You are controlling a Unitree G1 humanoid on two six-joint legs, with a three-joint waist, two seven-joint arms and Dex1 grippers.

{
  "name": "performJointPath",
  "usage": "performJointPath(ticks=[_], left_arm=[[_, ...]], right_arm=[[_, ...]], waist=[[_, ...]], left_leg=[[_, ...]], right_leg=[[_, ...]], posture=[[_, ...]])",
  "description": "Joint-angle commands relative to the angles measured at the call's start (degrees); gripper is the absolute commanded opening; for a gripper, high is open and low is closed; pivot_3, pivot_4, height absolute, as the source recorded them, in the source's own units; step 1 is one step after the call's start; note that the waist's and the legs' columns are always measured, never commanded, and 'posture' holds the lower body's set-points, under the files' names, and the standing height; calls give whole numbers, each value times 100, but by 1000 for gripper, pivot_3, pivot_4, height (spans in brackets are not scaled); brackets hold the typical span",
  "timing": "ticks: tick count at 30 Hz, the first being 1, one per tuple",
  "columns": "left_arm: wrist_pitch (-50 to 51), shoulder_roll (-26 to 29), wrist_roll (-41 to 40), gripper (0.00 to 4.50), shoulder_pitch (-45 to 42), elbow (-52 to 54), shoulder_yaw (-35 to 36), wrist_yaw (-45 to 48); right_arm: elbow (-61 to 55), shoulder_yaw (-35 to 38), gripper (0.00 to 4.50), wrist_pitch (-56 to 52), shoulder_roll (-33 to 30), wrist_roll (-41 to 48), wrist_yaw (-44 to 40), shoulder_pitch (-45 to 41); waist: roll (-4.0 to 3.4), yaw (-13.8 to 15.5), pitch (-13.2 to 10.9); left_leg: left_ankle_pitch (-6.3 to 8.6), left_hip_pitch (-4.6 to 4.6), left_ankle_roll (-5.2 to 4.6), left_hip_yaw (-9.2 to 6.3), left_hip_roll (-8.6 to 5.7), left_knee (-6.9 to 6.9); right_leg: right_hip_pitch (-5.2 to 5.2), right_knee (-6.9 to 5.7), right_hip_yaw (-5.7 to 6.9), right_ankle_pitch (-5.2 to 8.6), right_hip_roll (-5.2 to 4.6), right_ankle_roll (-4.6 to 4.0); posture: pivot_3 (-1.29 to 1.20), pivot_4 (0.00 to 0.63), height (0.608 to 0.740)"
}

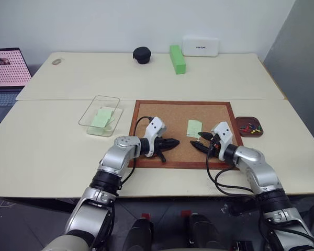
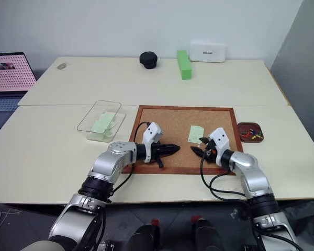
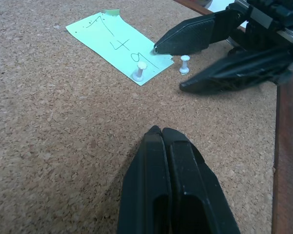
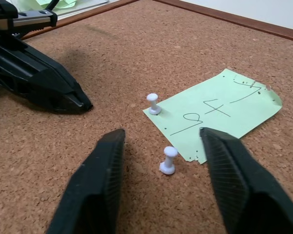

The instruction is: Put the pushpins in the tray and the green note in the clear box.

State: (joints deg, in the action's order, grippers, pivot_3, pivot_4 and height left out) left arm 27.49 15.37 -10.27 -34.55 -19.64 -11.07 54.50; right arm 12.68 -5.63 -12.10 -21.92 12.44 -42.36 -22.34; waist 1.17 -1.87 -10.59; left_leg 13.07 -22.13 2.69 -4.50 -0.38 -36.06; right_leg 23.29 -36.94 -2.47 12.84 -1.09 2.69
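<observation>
Right gripper (image 4: 163, 146), fingers spread apart, straddles a white pushpin (image 4: 168, 160) standing on the cork board (image 1: 167, 112) just off the green note's (image 4: 219, 114) corner, while a second white pushpin (image 4: 153, 104) pins the neighbouring corner down. Left gripper (image 3: 162, 132), fingers pressed shut and empty, rests on the cork board nearby; the tray (image 1: 249, 127) sits beside the board's right edge, the clear box (image 1: 100, 115) beside its left.

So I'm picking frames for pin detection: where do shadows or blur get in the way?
Left wrist view: the shut left gripper throws a dark shadow on the cork board; the pushpins stay sharp. Right wrist view: the open right gripper's near fingers look soft, and the green note is evenly lit.
</observation>
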Motion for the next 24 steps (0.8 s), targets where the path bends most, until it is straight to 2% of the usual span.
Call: performJointPath(ticks=[1,9,16,24], left_arm=[[140,-14,29,0,111,-7,-176,39],[157,-15,28,0,96,2,-192,50],[193,0,30,0,126,69,-197,44],[280,17,6,0,190,170,-225,72]], right_arm=[[45,130,1574,120,28,6,4,-141],[134,151,20,154,-1,-35,59,-163],[-132,241,20,150,-24,66,47,-100],[-1380,719,20,-600,-56,794,171,19]], waist=[[0,0,0],[0,0,0],[0,-1,0],[-1,3,0]], left_leg=[[0,0,0,0,0,0],[0,0,0,0,0,0],[0,2,0,1,0,-2],[0,-2,0,0,-1,0]], right_leg=[[0,0,0,0,0,0],[0,-1,0,0,0,0],[-1,-3,-1,-1,0,1],[2,-2,-2,0,-1,0]], posture=[[0,150,740],[0,150,740],[0,150,740],[0,150,740]])
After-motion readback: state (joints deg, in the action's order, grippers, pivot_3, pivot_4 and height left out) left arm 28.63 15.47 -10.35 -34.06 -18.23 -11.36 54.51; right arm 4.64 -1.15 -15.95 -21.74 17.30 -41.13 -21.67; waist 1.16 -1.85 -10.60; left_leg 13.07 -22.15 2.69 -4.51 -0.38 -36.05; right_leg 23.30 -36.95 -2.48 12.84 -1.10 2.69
